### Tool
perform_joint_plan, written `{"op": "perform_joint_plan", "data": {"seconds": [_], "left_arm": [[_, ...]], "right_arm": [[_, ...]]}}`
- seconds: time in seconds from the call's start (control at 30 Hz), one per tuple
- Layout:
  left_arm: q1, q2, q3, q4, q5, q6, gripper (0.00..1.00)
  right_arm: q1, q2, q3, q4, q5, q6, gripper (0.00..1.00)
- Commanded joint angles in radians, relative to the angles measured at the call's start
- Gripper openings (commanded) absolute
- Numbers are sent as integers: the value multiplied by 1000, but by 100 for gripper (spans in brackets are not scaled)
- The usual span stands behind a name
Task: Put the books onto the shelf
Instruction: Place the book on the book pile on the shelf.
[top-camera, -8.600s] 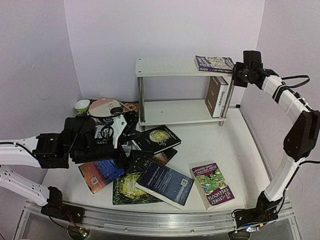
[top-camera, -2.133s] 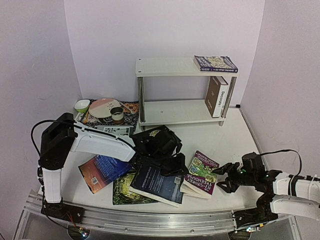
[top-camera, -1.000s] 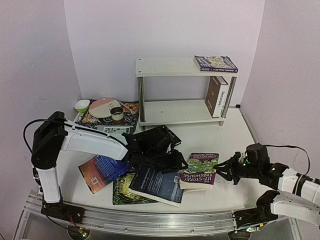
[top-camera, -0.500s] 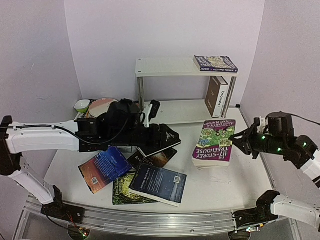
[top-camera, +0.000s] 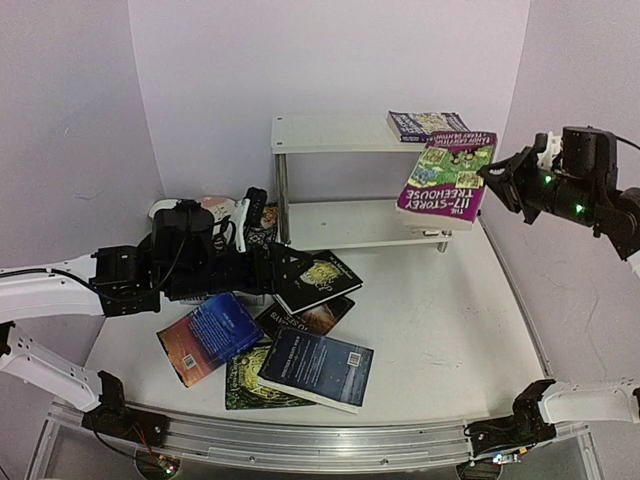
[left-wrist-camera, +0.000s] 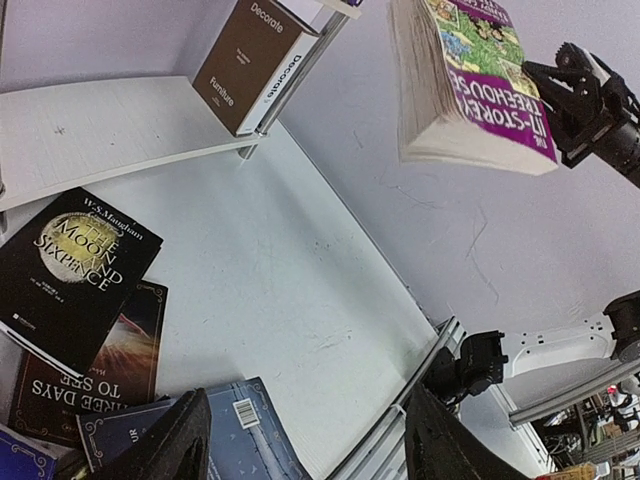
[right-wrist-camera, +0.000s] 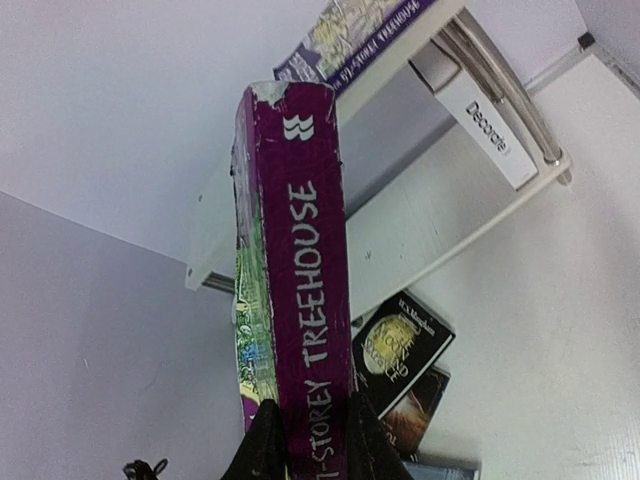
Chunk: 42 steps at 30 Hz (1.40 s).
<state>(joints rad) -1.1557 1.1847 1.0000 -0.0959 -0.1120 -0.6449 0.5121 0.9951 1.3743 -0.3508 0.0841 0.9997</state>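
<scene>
My right gripper (top-camera: 497, 176) is shut on a purple "Treehouse" book (top-camera: 447, 178) and holds it in the air, tilted, at the right end of the white shelf (top-camera: 335, 134). In the right wrist view the book's spine (right-wrist-camera: 303, 290) stands between the gripper's (right-wrist-camera: 308, 445) fingers. Another purple book (top-camera: 428, 124) lies on the top tier. A brown book (left-wrist-camera: 250, 62) stands on the lower tier. My left gripper (top-camera: 290, 268) hangs open and empty (left-wrist-camera: 305, 445) over the books on the table: a black one (top-camera: 318, 277), a dark blue one (top-camera: 322, 366), an orange-blue one (top-camera: 205, 336), a green one (top-camera: 248, 388).
A patterned mat with dishes (top-camera: 212, 208) lies at the back left, mostly behind my left arm. A metal rail (top-camera: 300, 440) runs along the table's near edge. Purple walls close the back and both sides.
My right gripper has lifted the Treehouse book from the table up to the shelf's right end. My left arm has drawn back to the left and its jaws have opened.
</scene>
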Motion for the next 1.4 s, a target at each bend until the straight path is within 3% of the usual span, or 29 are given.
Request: {"op": "perform_joint_plan", "data": {"seconds": [0.0, 0.57, 0.9, 1.17, 1.37], "left_arm": [[1, -52, -29, 30, -43, 16, 67], [1, -153, -65, 24, -67, 24, 66], [-1, -130, -49, 19, -45, 13, 66], [0, -109, -36, 20, -32, 11, 66], [-1, -86, -23, 19, -30, 13, 66]], "right_arm": [[5, 79, 143, 213, 145, -10, 0], [-3, 488, 487, 593, 428, -6, 0], [-136, 721, 647, 732, 379, 305, 0], [-185, 894, 832, 774, 416, 362, 0], [-188, 928, 802, 783, 426, 398, 0]]}}
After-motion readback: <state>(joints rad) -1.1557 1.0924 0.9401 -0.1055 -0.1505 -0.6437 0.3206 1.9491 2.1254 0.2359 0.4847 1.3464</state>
